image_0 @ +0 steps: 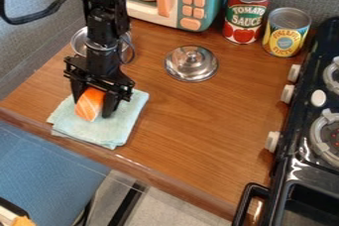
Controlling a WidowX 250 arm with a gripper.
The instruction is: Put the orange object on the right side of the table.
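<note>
The black gripper [92, 107] hangs at the left of the counter, pointing down over a folded light blue cloth [99, 133]. Its fingers are shut on the orange object [89, 105], a rounded piece with pale stripes, one finger on each side of it. The orange object is over the cloth's upper part; whether its underside touches the cloth cannot be told. The wooden table [192, 126] extends to the right as far as the black stove.
A metal lid [191, 63] lies right of the arm, and a metal bowl [81, 42] is partly behind it. At the back stand a toy microwave [192, 2], a tomato sauce can [245, 14] and a yellow can [286, 32]. The stove [298, 155] borders the right side.
</note>
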